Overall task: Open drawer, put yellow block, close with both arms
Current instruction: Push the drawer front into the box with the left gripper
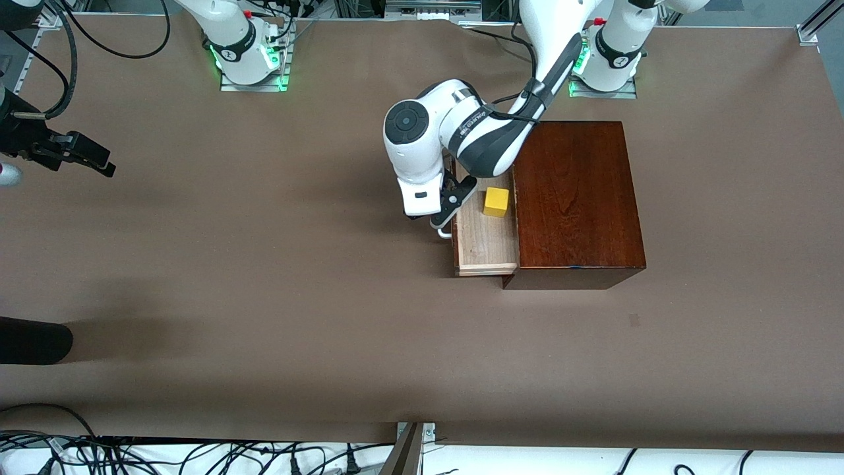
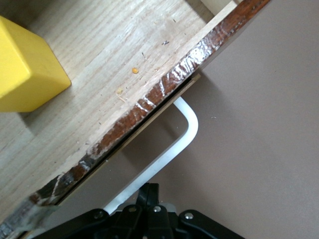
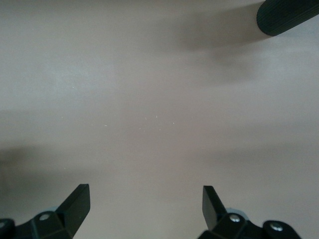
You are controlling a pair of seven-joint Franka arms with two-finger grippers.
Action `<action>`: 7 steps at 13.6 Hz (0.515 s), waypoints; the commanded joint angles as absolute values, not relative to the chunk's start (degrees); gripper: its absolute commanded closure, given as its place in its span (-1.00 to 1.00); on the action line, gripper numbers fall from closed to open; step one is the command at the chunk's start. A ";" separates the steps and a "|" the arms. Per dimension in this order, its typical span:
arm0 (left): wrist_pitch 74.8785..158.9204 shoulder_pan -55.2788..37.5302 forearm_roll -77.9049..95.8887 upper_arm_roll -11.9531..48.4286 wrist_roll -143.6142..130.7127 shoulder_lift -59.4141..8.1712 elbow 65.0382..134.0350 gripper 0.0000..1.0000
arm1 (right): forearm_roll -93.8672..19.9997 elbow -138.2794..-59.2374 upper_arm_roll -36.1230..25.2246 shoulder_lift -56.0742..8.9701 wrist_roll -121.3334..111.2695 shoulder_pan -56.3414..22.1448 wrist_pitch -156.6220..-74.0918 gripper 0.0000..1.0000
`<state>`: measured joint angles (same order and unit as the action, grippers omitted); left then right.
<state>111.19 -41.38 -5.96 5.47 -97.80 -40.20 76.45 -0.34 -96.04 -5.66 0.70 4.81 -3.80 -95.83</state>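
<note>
The drawer [image 1: 486, 247] stands pulled out of the dark mahogany box [image 1: 577, 198] toward the right arm's end of the table. The yellow block [image 1: 496, 202] lies in its pale wood tray, close to the box; it also shows in the left wrist view [image 2: 25, 69]. My left gripper [image 1: 455, 198] is at the drawer's front, fingers shut together right beside the white bar handle [image 2: 169, 154], not around it. My right gripper [image 1: 92, 158] is open and empty over bare table near the right arm's end, as its wrist view [image 3: 147, 204] shows.
A black rounded object [image 1: 33, 343] juts over the table edge at the right arm's end, nearer to the front camera; it also shows in the right wrist view [image 3: 286, 15]. Cables lie along the table's edges.
</note>
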 commanded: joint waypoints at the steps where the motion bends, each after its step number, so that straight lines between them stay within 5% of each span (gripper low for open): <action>1: 108.90 -38.42 -7.91 4.83 -92.39 -36.39 81.29 1.00 | 0.09 -94.75 -5.45 0.18 5.36 -3.60 -95.27 -1.00; 7: 105.82 -35.42 -7.91 4.92 -86.93 -33.67 83.06 1.00 | -0.18 -94.75 -5.45 0.18 5.45 -3.60 -95.27 -1.00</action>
